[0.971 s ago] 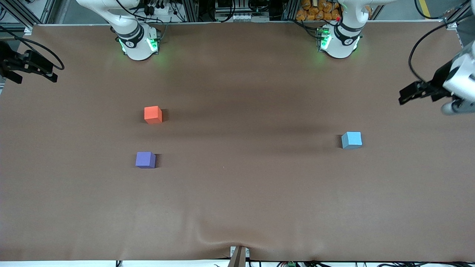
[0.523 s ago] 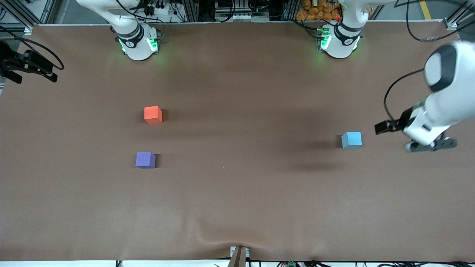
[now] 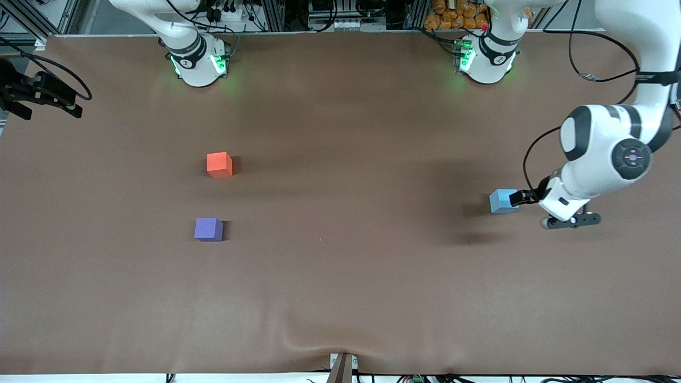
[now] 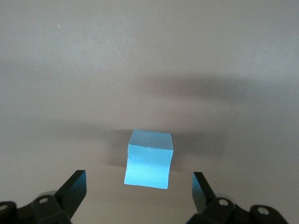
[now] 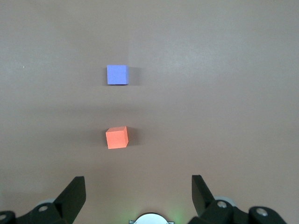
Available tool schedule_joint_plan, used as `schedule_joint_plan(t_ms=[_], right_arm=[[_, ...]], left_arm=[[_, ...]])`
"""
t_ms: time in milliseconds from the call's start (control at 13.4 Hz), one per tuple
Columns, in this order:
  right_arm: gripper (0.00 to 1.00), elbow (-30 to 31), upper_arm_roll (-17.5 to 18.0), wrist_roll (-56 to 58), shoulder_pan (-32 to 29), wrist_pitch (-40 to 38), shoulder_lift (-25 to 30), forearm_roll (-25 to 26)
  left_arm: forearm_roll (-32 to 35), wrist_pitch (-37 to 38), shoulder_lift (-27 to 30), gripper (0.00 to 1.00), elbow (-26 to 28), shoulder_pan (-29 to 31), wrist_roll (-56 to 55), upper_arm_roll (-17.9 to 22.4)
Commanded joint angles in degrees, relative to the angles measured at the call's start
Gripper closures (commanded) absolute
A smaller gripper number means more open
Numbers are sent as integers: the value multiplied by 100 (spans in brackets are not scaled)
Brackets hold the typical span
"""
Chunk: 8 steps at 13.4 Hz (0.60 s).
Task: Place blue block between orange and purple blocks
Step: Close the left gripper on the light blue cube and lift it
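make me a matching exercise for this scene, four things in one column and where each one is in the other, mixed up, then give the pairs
Things
1. blue block
2. orange block
3. purple block
4. right gripper

Places
A. nearer the front camera than the orange block, toward the right arm's end
B. open, up in the air above the orange and purple blocks
C. toward the left arm's end, on the table, with the open left gripper beside it
D. farther from the front camera than the purple block

Pairs: 1-C, 2-D, 3-A, 4-B

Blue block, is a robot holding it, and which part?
No. The blue block sits on the table; the left tool hangs open near it, not touching.
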State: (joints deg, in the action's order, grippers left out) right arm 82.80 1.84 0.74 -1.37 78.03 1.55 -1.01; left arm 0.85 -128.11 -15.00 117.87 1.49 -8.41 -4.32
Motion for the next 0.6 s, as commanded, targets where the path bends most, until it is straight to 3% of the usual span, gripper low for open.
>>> schedule_joint_plan(t_ms=[0,523], right_arm=[[0,-1,-17,-65,32,-59,73,-4],[0,-10,-25,-65,32,-42,65,-4]], left_arm=[[-33,-441,25,0,429,27,138,-25],[-33,-882,-310,0,684,-34,155,-52]])
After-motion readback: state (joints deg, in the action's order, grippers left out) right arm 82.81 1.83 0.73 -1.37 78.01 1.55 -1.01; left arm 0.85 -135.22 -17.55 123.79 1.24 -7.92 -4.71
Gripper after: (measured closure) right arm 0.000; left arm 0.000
